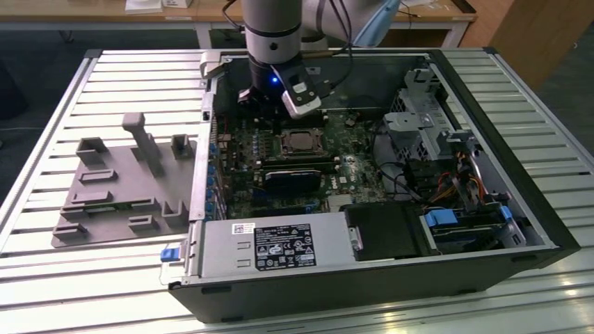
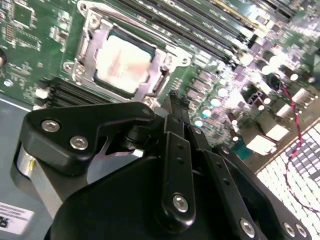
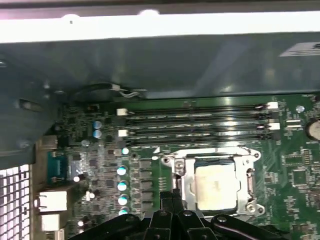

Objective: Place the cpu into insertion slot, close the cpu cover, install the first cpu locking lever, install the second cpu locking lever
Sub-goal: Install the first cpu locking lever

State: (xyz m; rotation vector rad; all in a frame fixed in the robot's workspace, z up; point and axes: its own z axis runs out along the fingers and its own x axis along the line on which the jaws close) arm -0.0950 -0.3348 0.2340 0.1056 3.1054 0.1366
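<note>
One cpu and one cover are sitting just ahead of the two fingers — four long slots are lying farther beyond them. One case is holding one board — one grey jig is lying outside.

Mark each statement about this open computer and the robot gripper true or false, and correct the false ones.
1. The dull silver-grey square cpu lies on the green circuit board. True.
2. The black gripper is gripping the cpu. False: it holds nothing and hangs above the board beside the cpu.
3. The thin silvery metal cpu cover lies as a frame around the cpu. True.
4. The grey plastic fixture stands inside the black computer case. False: it lies on the slatted metal table, outside the case, at the exterior view's left.
</note>
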